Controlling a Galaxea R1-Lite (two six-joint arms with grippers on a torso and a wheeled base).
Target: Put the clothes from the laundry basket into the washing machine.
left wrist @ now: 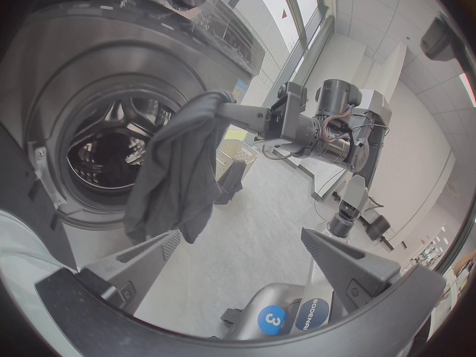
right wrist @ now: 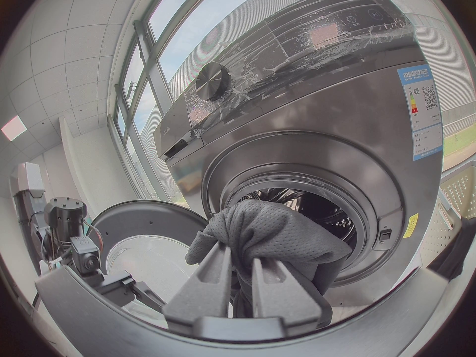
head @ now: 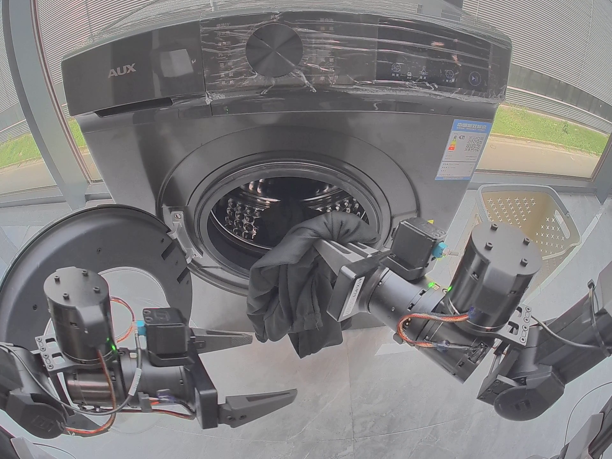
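Feeding the load through the porthole looks to be your step in hand. Head view: one washing machine [head: 287,129], with one door [head: 83,250] swung open on the robot's left and one laundry basket [head: 532,215] on its right. One dark garment [head: 290,288] is pinched by the right gripper [head: 322,245] just before the drum opening [head: 255,218], its bulk hanging below the rim. Lift the trailing folds over the lip and push well in before you let go, or they may snag. One left gripper [head: 274,364], spread and empty, sits low by the door. Left wrist view: a second dark cloth [left wrist: 230,182] is draped on the basket. Right wrist view: two fingers [right wrist: 208,283] pressed on the garment, drum mouth straight ahead.
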